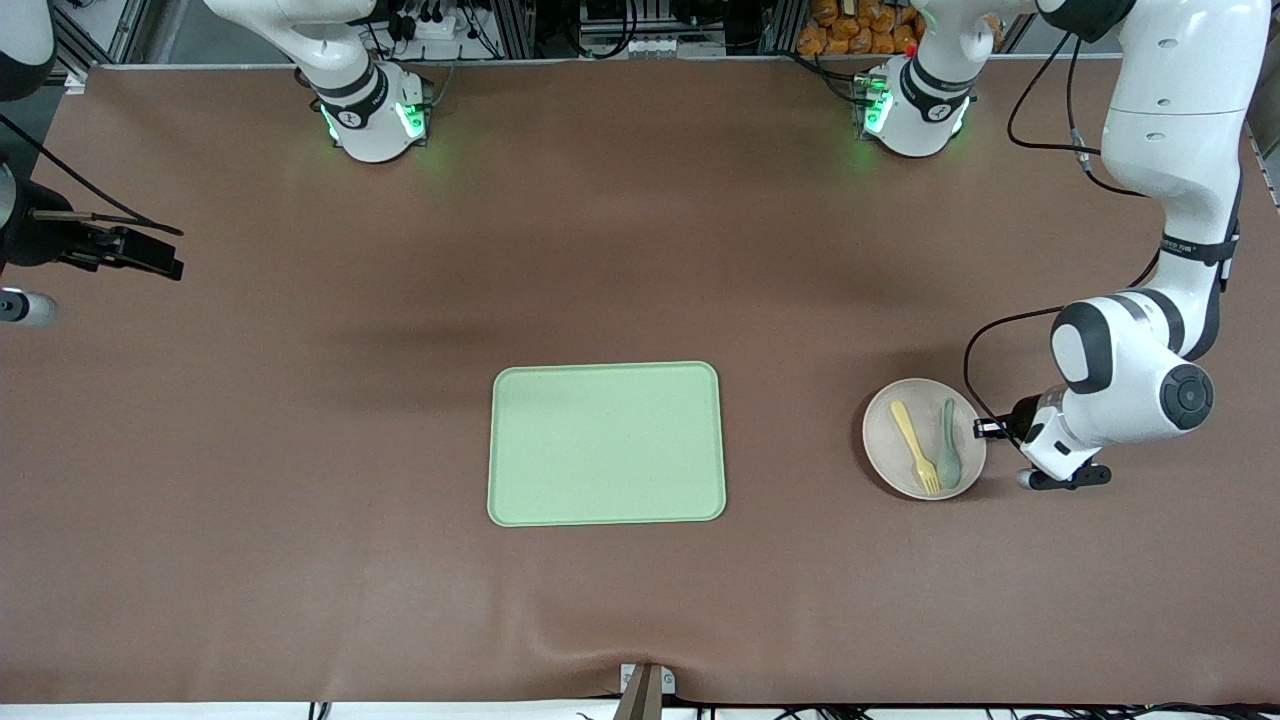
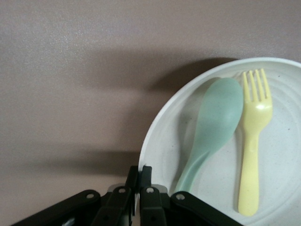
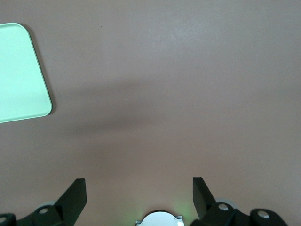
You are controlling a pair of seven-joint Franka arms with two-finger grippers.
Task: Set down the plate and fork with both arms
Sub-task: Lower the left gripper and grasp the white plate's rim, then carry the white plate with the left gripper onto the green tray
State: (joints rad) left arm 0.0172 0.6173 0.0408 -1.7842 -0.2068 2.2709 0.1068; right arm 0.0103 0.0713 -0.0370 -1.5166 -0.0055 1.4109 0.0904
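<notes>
Front view: the plate (image 1: 924, 437) sits on the desk (image 1: 300, 450) toward the left arm's end, well apart from the green tray (image 1: 606, 443), with the fork (image 1: 914, 432) and spoon (image 1: 948, 440) in it.

Left wrist view: the left end effector (image 2: 139, 181) is pinched shut on the plate's rim; lift level so the cutlery stays put.

Right wrist view: the right end effector (image 3: 139, 190) waits wide open, empty, over bare desk.

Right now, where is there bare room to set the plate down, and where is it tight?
The green tray is bare all over. Bare mat lies between the tray and the plate. It is crowded on the plate: the fork and spoon lie in it, and the left gripper is shut on its rim. The right gripper waits open toward the right arm's end.
</notes>
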